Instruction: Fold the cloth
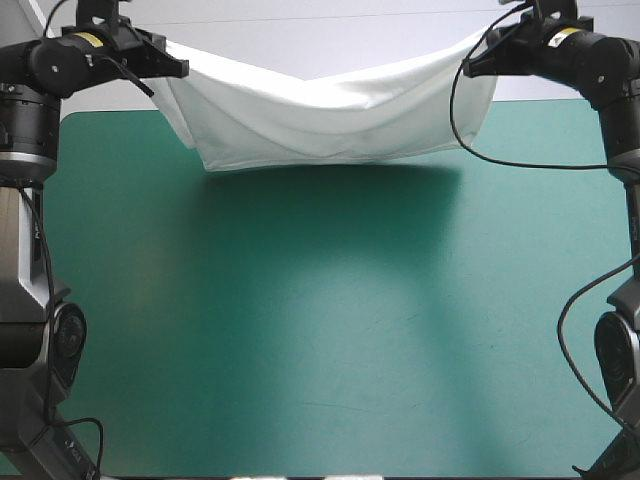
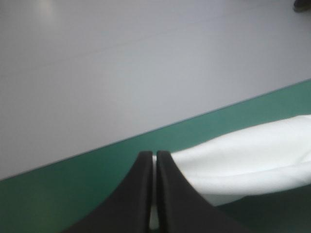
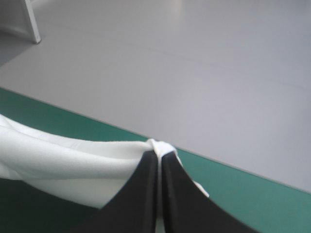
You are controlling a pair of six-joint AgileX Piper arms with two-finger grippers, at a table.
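Above the far edge of the table [image 1: 300, 330] the T-shirt [image 1: 330, 115] sags like a hammock, with the left gripper [image 2: 154, 155] and right gripper [image 3: 159, 153] each clamped on one end. No finished fold shows. It must be laid down and folded, so most of the work seems left.

Left tool [image 2: 154, 156], T-shirt [image 1: 320, 115], right tool [image 3: 159, 155], over table [image 1: 320, 330]

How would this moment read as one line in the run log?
left gripper: shut on T-shirt | right gripper: shut on T-shirt | T-shirt: lifted, sagging between them
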